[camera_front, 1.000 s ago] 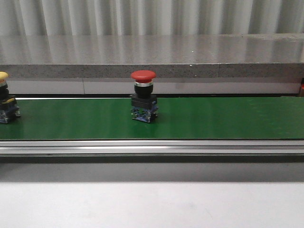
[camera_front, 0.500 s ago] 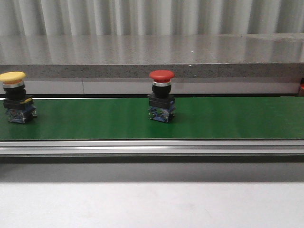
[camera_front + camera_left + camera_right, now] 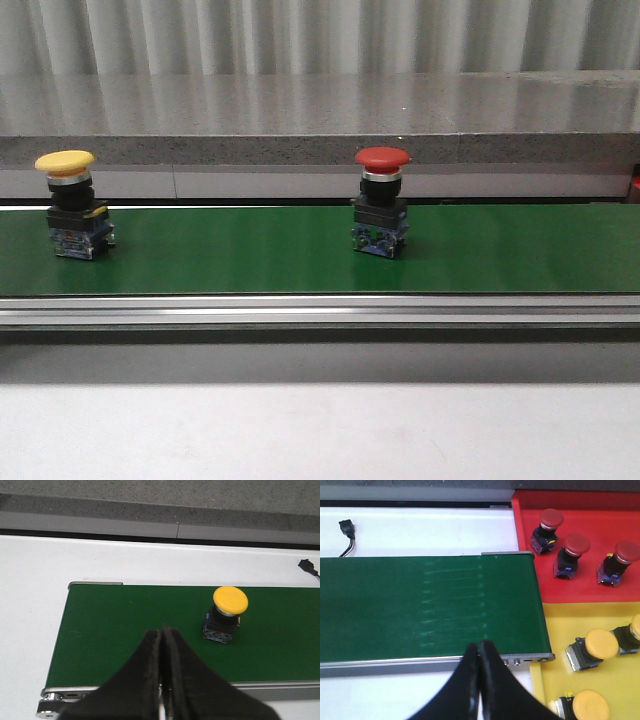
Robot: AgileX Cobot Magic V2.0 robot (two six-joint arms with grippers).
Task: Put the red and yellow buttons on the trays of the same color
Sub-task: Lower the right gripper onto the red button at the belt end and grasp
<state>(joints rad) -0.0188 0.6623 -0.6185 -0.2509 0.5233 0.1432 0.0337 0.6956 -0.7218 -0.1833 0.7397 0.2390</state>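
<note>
A red button (image 3: pixel 382 202) stands upright mid-belt on the green conveyor belt (image 3: pixel 240 260). A yellow button (image 3: pixel 72 204) stands upright at the belt's left; it also shows in the left wrist view (image 3: pixel 226 614). My left gripper (image 3: pixel 162 631) is shut and empty above the belt's near side, apart from the yellow button. My right gripper (image 3: pixel 479 647) is shut and empty over the belt's near edge by its end. A red tray (image 3: pixel 580 587) holds three red buttons (image 3: pixel 570 554). A yellow tray (image 3: pixel 560 625) holds yellow buttons (image 3: pixel 592 649).
The belt's metal rail (image 3: pixel 320 310) runs along the front. A grey stone ledge (image 3: pixel 320 120) runs behind the belt. A black cable plug (image 3: pixel 347 530) lies on the white table behind the belt. The trays sit just past the belt's end (image 3: pixel 540 630).
Both buttons have travelled right along the belt. The yellow button came in from the left edge and now stands fully in the front view. No gripper shows in the front view.
</note>
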